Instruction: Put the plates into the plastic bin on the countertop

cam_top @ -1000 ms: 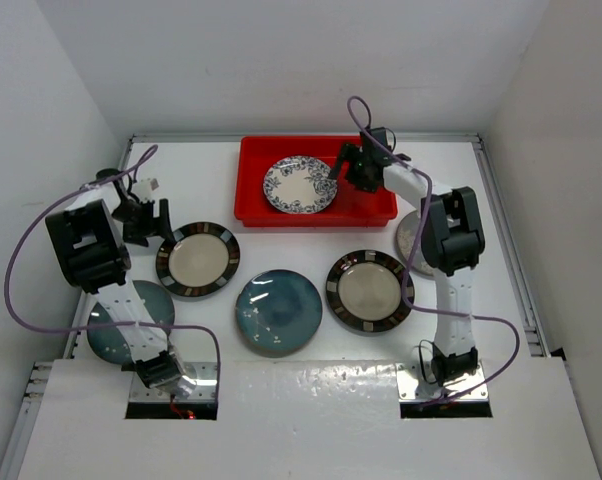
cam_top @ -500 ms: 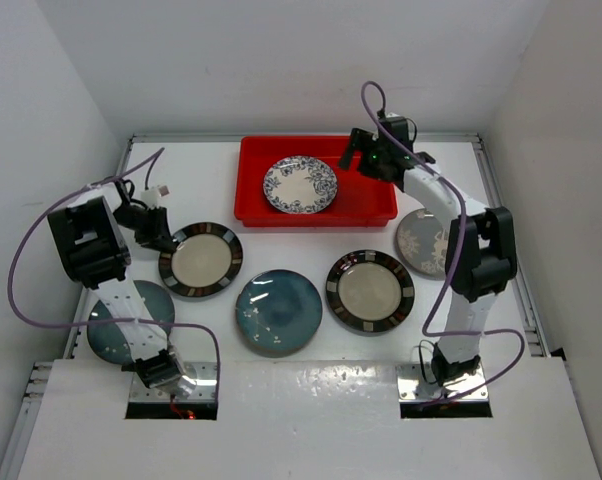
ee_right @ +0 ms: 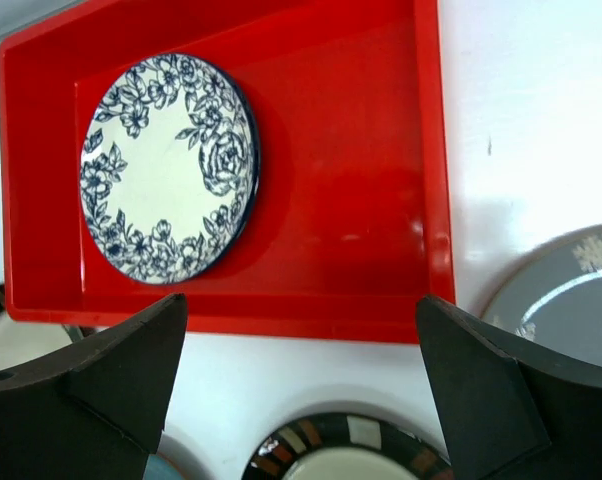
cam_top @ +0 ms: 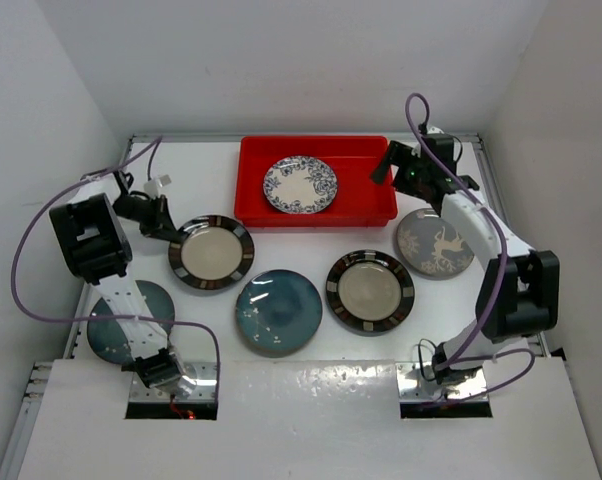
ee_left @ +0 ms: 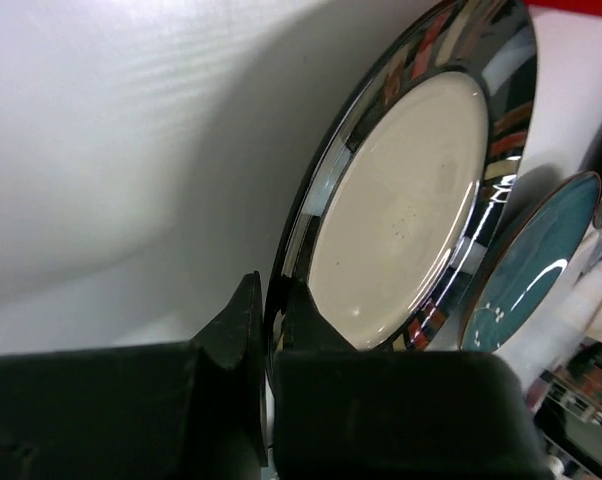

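Shifted rightward: cream dark-banded round plate [cam_top: 211,252], rim pinched by left claw [cam_top: 165,228]; red rectangular plastic bin [cam_top: 366,195] beyond, to its right; right claw [cam_top: 393,170] spread wide

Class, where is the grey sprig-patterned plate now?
Top view, right side: the grey plate lies off the near-right corner of the red bin, under the right arm.

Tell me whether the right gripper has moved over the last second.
Yes. The right gripper moved rightward, from above the shallow red plastic bin to its right end.
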`<state>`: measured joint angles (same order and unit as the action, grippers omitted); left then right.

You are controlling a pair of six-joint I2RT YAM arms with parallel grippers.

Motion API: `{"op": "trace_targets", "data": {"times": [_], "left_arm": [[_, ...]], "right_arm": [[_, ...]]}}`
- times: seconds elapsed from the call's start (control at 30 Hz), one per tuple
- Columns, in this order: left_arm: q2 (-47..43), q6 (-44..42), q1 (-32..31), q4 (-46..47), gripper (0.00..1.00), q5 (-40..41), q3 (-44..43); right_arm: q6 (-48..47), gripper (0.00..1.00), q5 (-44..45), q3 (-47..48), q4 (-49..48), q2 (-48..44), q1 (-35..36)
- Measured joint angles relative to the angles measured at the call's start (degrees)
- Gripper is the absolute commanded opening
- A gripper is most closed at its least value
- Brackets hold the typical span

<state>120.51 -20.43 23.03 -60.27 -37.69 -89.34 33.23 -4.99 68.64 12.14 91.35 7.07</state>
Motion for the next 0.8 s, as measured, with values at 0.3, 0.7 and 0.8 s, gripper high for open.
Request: {"op": "trace_targets", "data": {"times": [0.3,0.7,0.8], "left_arm": [[-5.53,4.44,3.19,-0.57,0.00,0.74,-12.02],[-10.62,17.70,0.00,5.22,0.00,6.01,-25.46],[-10.14,20.76,-3.23,4.50,0.00,6.71,-32.15]], "right_arm": [[1.92,0.95,-3.63,-5.68,-0.24,-5.09,-3.06],[4.72,0.95,-7.74,-15.41,1.66,-9.86,-7.34],[4.76,0.95,-7.74,-16.13,1.70,-11.15,-8.26]]}}
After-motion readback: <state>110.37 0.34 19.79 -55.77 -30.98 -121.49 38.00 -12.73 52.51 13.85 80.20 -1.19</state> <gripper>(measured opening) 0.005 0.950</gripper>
